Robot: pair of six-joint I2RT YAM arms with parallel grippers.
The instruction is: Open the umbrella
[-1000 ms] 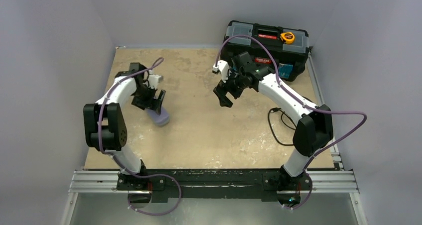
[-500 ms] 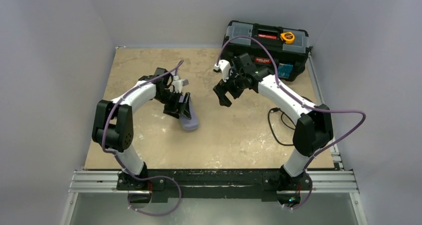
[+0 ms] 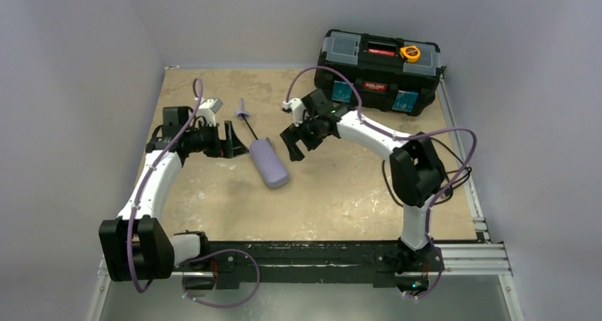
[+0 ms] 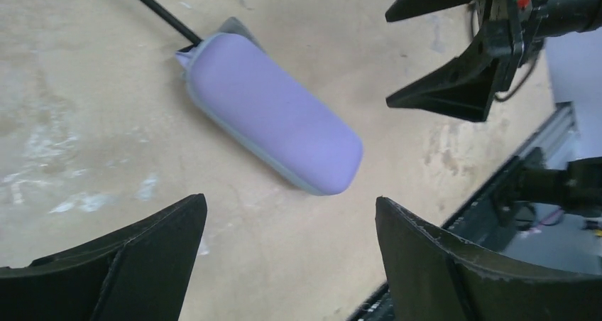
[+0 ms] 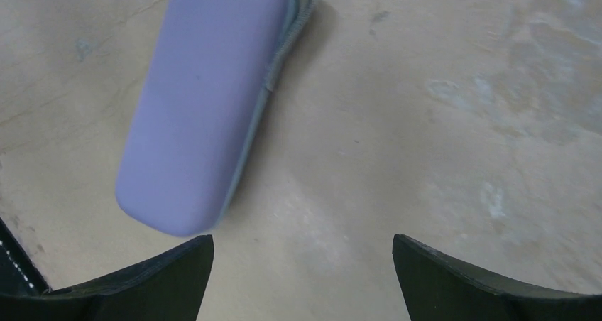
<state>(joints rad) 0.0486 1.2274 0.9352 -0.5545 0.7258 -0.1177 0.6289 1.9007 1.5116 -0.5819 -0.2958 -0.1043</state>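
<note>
Two arms are reaching in over the tan table (image 3: 334, 193), the left arm (image 3: 152, 182) and the right arm (image 3: 369, 133), with a black toolbox (image 3: 380, 69) sitting at the far right corner. Between them a pale lavender oval case (image 3: 268, 163) is lying flat on the bare wood, angled toward the far left.

The left gripper (image 3: 236, 142) is hovering just beside the case's far end, its jaws standing wide apart and pinching nothing. The right gripper (image 3: 294, 145) is facing it from the other side, near the case, and it too is gaping and empty.

The umbrella (image 3: 250, 126) is sitting folded inside the case. Only its thin dark shaft (image 4: 157, 10) is poking out of the far end, and the small lavender knob (image 3: 243, 113) is resting on the table at the tip.

Several things are looking risky from here. The case is lying loose on the table, so a pull on the knob is likely to drag the whole bundle along unless the other gripper is pinning it. The shaft is looking slender enough to bend or slip out of a sideways pinch. With both grippers crowding the same small spot, their fingers are at risk of knocking together. A grip on the case's shell could also be clamping it shut around the fabric.
</note>
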